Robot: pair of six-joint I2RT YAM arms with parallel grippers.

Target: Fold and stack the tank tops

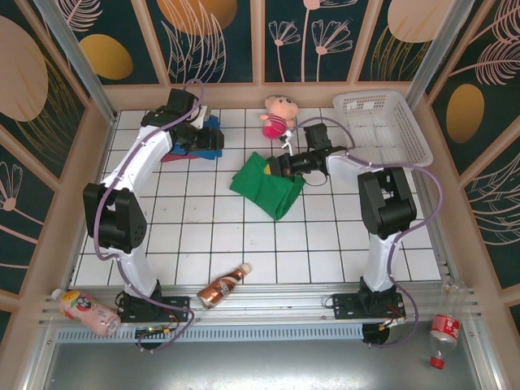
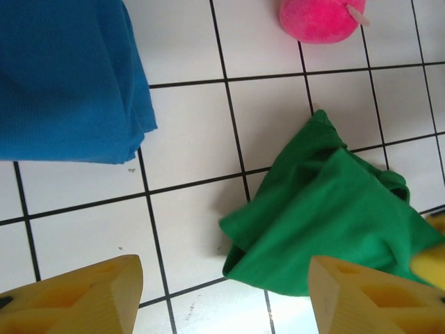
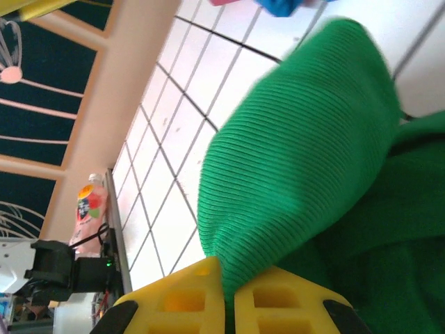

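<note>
R gripper (image 3: 228,280) pinches grn top (image 1: 264,188), near basket (image 1: 392,130).

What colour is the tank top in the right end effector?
Green tank top, clearest in the right wrist view.

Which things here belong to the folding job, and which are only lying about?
For the job: green tank top; blue tank top; maroon tank top.

Lying about: pink plush doll; white basket; brown bottle; pink drink bottle; clear bottle with red cap.
</note>
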